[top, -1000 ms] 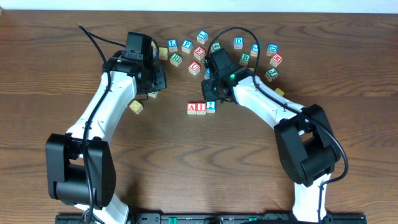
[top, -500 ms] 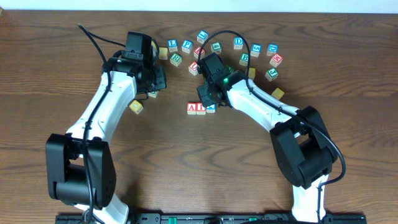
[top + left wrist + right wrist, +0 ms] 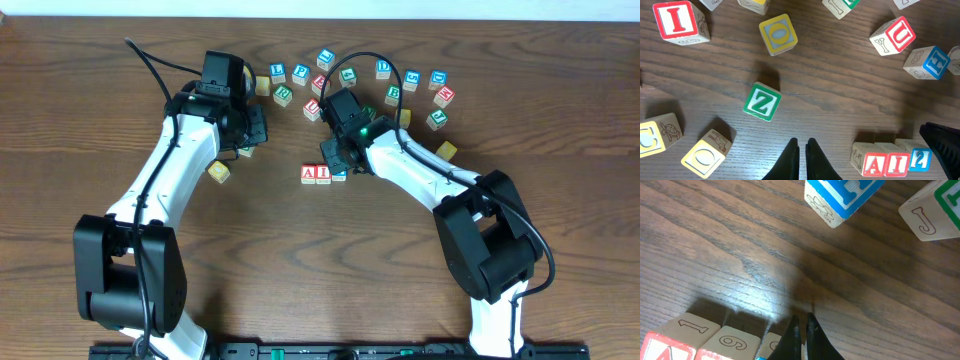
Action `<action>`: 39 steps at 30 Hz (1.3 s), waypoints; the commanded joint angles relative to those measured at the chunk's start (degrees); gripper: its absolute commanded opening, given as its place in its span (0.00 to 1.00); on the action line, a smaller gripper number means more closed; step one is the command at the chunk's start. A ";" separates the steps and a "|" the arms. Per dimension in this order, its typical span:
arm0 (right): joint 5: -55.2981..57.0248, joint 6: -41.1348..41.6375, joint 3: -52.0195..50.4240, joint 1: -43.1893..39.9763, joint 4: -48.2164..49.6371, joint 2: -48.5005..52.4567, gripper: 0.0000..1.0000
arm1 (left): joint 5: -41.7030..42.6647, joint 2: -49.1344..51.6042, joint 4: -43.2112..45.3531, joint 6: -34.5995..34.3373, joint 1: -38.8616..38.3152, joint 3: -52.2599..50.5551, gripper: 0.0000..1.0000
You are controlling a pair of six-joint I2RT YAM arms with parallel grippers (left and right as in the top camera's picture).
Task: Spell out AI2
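**While Both Grippers Stand Closed: Status of the A-I-2 Row**

When we read the overhead view from left to right, we take the row of three task blocks as our reference.

1. Left gripper [image 3: 802, 144]: it sits up and to the left of the row, well apart from it. In the left wrist view we see its fingers pressed together with nothing between them, over bare table [image 3: 300, 270]. A green Z block [image 3: 761, 102] lies left of the row, apart from it and just ahead of these fingers.

2. Row: the A block [image 3: 309, 174], I block [image 3: 323, 174] and 2 block [image 3: 339, 175] stand side by side and touching. They read A, I, 2 from left to right. A red U block [image 3: 895, 36] lies beyond the row, well apart.

3. Right gripper [image 3: 801, 317]: it sits just beyond the right end of the row, beside the 2 block, and partly covers that block from overhead. Its fingers are together and hold nothing. We cannot tell whether they touch the 2 block.
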 commanded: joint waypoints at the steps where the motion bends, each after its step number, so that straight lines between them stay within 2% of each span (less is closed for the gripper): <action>1: 0.85 -0.59 -0.48 0.72 -0.02 0.26 0.01 | -0.76 0.35 0.04 -0.28 -0.02 -0.94 0.08; 39: -0.72 -2.78 -0.48 1.73 -1.18 0.26 0.01 | -0.76 0.35 0.04 -0.26 -0.02 -0.94 0.07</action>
